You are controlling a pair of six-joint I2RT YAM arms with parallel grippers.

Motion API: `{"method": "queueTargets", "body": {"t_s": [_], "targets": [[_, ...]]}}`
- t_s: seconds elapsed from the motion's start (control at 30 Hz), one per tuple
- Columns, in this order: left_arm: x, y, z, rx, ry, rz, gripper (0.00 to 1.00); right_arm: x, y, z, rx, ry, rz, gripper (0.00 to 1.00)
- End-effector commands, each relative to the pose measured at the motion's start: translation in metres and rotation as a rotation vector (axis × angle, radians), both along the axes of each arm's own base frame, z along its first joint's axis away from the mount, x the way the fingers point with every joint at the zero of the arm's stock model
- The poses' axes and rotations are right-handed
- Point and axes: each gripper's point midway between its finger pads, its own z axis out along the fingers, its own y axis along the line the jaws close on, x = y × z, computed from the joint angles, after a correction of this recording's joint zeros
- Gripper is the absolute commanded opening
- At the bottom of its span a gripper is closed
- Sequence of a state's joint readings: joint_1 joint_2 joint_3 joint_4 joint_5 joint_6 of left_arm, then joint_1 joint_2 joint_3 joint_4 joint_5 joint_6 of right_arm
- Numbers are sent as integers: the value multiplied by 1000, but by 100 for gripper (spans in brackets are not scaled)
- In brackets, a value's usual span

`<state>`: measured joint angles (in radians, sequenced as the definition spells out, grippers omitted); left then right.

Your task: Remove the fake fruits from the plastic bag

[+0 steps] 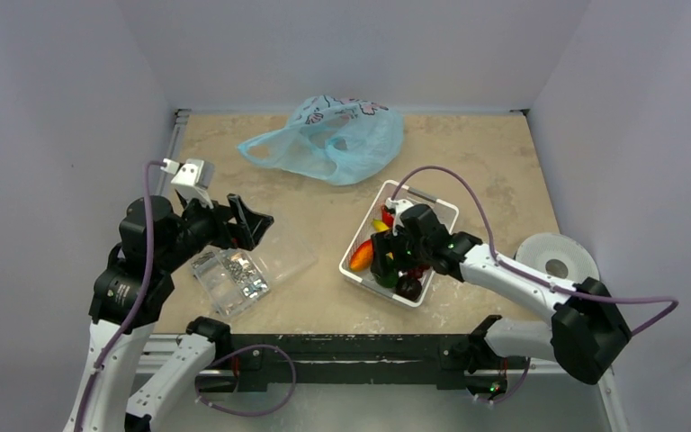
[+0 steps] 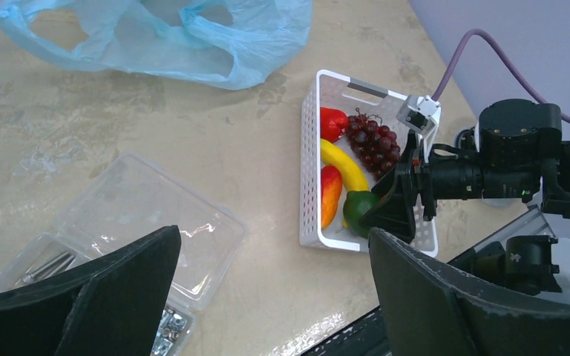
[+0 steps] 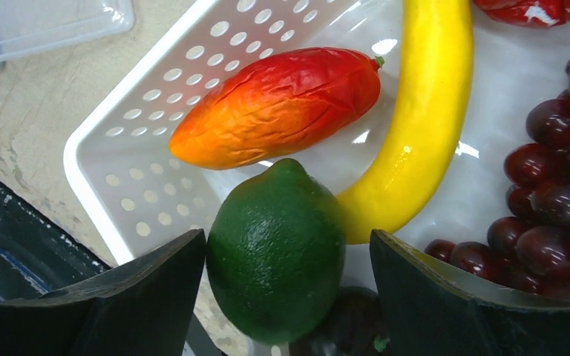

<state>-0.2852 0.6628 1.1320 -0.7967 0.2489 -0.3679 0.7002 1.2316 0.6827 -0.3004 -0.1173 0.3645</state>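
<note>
The placing step is judged to be in hand, near the end of the task. The plastic bag is seen at 12 o'clock on the table, slack and flattened, with no fruit shape showing through it. Whether anything is hidden in its folds cannot be told.

The fake fruits are gathered in the white basket, which is set at about 4 o'clock from the table's middle, a small gap away from the bag. In it are seen the mango, the grape bunch, the small red fruit and the green fruit, together with a yellow banana. A dark shape, taken to be the plum, is glimpsed under the green fruit.

The right gripper is lowered into the basket's near end with its jaws spread on either side of the green fruit. One finger is at the fruit's skin and a gap is seen at the other, so the fruit is not clamped. The left gripper is held spread and empty at 9 o'clock, above the clear box of metal bits.

For the next move, a straight lift of the right gripper is called for, so that the round, glossy green fruit is not nudged or dragged over the basket's wall. The bag would then need to be checked for anything left inside.
</note>
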Motion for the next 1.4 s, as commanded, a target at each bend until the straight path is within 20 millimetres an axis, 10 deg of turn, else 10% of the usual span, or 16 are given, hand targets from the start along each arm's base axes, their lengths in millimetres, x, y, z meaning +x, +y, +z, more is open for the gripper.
{"method": "queueTargets", "body": {"t_s": [0.0,0.4,0.83,1.37], "targets": [[-2,-6,19,-57,-28,-14,99,14,3,45,43,-128,-2,84],[-9,19,66,-48,-139,105,99,34,-52,175,104,-461,-280,97],[-36,53,124,-74,-349,236,100,1,-162,309,198,-806,-652,99],[-50,56,144,-114,-434,235,100,-28,-223,376,291,-1005,-844,99]]}}
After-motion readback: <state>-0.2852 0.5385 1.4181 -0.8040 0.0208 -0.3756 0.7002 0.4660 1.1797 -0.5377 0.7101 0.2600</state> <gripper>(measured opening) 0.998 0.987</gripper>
